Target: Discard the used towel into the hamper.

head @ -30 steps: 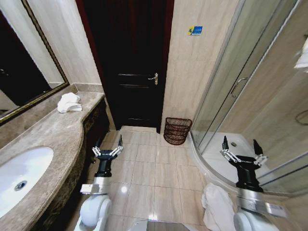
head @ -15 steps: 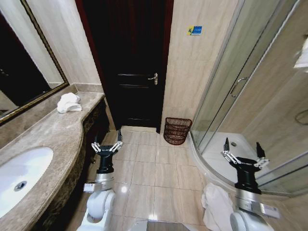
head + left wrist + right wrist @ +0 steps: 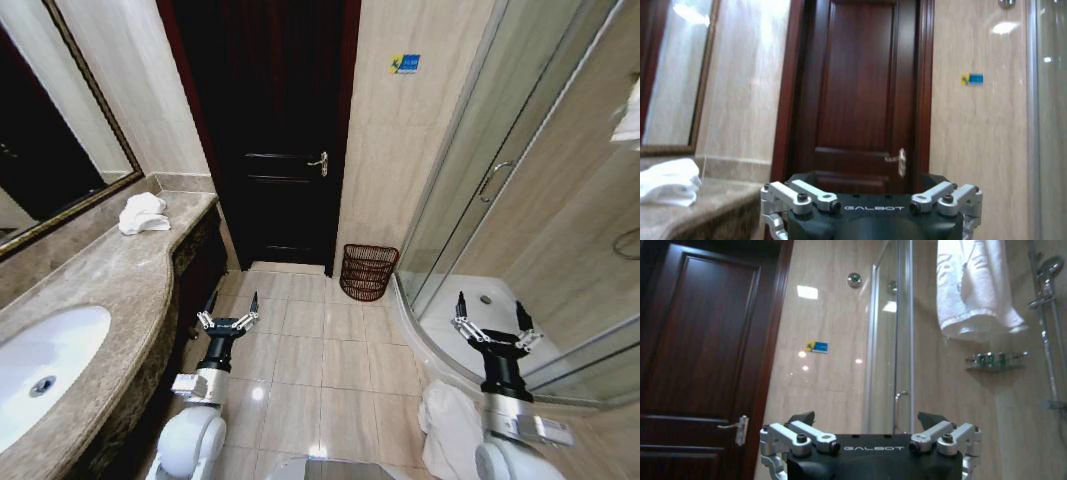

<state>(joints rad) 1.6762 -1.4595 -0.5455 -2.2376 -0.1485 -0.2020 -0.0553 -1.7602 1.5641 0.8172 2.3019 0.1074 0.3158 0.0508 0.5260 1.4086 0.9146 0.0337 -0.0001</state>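
- Spread wide, both grippers' jaws hold nothing: left gripper (image 3: 232,309) above the near floor, right gripper (image 3: 492,318) near the shower.
- Hamper (image 3: 367,271) stands far, beside the door (image 3: 268,130).
- Towel (image 3: 143,213) lies on the counter (image 3: 110,275), far left.

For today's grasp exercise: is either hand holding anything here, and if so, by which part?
Nothing is held. The left hand and right hand are both open and empty above the floor; the towel lies on the counter.

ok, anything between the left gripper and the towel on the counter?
Yes: the counter's curved front edge. The left gripper hangs open beside it, over the floor; the towel lies on top near the wall. Nothing else intervenes.
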